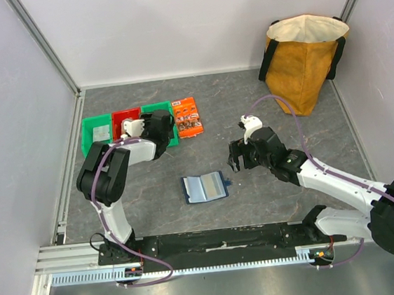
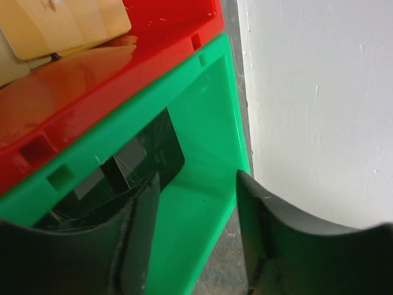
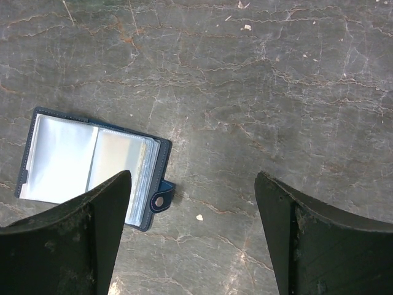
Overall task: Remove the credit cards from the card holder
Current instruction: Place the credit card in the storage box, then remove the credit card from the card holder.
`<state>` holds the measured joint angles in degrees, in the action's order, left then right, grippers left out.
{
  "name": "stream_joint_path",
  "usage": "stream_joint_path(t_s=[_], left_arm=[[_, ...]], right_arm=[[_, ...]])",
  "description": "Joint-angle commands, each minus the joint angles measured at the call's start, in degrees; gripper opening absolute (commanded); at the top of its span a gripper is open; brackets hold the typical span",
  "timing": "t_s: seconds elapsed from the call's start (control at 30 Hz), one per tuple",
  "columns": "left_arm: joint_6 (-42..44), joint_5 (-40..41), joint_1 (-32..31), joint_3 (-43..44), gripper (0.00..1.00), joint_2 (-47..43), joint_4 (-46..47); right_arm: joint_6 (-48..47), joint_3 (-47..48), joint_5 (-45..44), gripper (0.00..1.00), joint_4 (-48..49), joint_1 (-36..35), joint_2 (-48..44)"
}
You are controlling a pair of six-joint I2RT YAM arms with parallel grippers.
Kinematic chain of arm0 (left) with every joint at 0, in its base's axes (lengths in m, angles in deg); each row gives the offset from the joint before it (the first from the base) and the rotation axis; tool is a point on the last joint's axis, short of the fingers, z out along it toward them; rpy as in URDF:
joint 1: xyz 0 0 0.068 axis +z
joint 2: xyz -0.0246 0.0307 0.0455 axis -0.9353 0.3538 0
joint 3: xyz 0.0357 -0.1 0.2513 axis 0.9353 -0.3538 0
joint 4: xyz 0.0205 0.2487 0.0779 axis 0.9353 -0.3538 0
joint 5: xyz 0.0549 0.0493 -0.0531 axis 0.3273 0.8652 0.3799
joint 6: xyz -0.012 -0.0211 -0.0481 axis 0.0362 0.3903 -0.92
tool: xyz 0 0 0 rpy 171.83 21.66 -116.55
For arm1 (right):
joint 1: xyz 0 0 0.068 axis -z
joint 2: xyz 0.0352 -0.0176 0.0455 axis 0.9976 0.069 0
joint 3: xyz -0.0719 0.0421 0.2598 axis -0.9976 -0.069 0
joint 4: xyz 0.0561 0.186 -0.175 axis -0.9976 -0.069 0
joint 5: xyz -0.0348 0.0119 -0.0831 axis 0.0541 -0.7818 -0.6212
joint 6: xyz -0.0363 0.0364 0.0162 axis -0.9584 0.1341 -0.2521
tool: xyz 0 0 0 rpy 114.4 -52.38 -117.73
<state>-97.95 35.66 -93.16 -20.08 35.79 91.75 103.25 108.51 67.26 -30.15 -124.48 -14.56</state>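
Note:
The card holder point(image 1: 204, 187) lies open on the table, navy with pale clear sleeves; a card shows in its right sleeve. In the right wrist view it point(image 3: 67, 161) is at the left, with its snap tab point(image 3: 161, 200) toward my fingers. My right gripper point(image 1: 235, 163) point(image 3: 193, 184) is open and empty, hovering just right of the holder. My left gripper point(image 1: 165, 126) point(image 2: 198, 184) is open and empty over the right green bin point(image 2: 202, 123). Tan-gold credit cards point(image 2: 61, 24) lie in the red bin point(image 2: 92, 80). A dark flat piece point(image 2: 144, 157) lies in the green bin.
A row of green, red and green bins point(image 1: 94, 123) stands at the back left. An orange printed packet point(image 1: 187, 117) lies beside them. A yellow bag point(image 1: 305, 58) stands at the back right. White walls enclose the table.

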Motion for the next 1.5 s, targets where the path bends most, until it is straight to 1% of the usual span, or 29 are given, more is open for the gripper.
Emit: stream_joint_path(t_s=[0.0, 0.03, 0.13, 0.27, 0.33, 0.43, 0.5, 0.53, 0.57, 0.73, 0.8, 0.87, 0.97, 1.07, 1.17, 1.23, 1.37, 1.47], left_arm=[[1.7, 0.5, -0.3, 0.1, 0.63, -3.9, -3.2], [1.7, -0.2, -0.4, -0.4, 0.66, -5.2, -3.9], [3.6, -2.4, -1.3, -2.1, 0.67, -9.4, -4.8], [11.0, -4.6, -4.0, -4.2, 0.68, -16.9, -6.7], [16.1, -7.1, -5.6, -5.8, 0.66, -21.3, -6.8], [23.0, -14.7, -7.1, -9.5, 0.63, -27.9, -6.9], [27.2, -22.9, -7.4, -11.1, 0.62, -31.5, -8.1], [29.1, -28.1, -7.3, -11.8, 0.62, -33.7, -9.6], [30.1, -31.6, -7.5, -12.6, 0.62, -35.5, -11.8], [35.5, -42.9, -10.4, -17.7, 0.59, -43.0, -17.9], [38.4, -45.8, -11.9, -18.3, 0.58, -44.5, -21.0], [41.9, -47.4, -13.1, -19.0, 0.56, -45.1, -23.0], [44.3, -48.5, -14.3, -20.5, 0.48, -45.1, -23.4], [45.9, -48.1, -15.9, -21.8, 0.38, -44.0, -22.7], [46.8, -48.5, -16.7, -23.1, 0.31, -41.6, -22.6], [46.9, -48.8, -17.3, -23.9, 0.28, -40.2, -22.6], [47.5, -48.2, -18.0, -26.8, 0.27, -38.2, -22.1], [47.0, -46.8, -18.0, -28.9, 0.24, -37.7, -21.8]], right_arm=[[-0.8, 2.8, -1.0, 0.88, -1.0, 0.2, -1.5], [-0.8, 3.0, -1.0, 0.88, -1.3, 0.2, -1.7], [-0.7, 3.9, 0.3, 0.88, -2.6, 0.2, -1.9], [-0.4, 4.9, 3.8, 0.88, -3.3, 0.3, -1.0], [0.2, 5.6, 7.1, 0.86, -3.7, 0.1, 0.4], [1.7, 6.6, 10.9, 0.84, -3.2, -0.1, 3.1], [2.1, 7.2, 11.5, 0.82, -3.1, -0.5, 4.8], [2.1, 7.6, 11.5, 0.80, -3.2, -0.8, 5.7], [1.9, 8.1, 11.4, 0.77, -3.1, -0.9, 6.6], [1.2, 10.9, 11.7, 0.68, -4.1, -2.3, 11.8], [0.7, 12.0, 11.8, 0.65, -4.5, -2.9, 14.2], [0.2, 13.5, 11.9, 0.61, -5.0, -3.7, 16.8], [-0.7, 16.8, 11.6, 0.54, -6.4, -4.6, 21.0], [-1.0, 18.7, 10.8, 0.48, -7.4, -5.6, 24.2], [-1.2, 20.3, 10.8, 0.47, -8.4, -6.3, 27.4], [-1.4, 21.3, 10.4, 0.46, -9.1, -7.1, 29.5], [-1.4, 22.3, 8.6, 0.46, -9.7, -7.7, 32.2], [-1.5, 23.2, 8.3, 0.46, -10.1, -7.8, 33.8]])
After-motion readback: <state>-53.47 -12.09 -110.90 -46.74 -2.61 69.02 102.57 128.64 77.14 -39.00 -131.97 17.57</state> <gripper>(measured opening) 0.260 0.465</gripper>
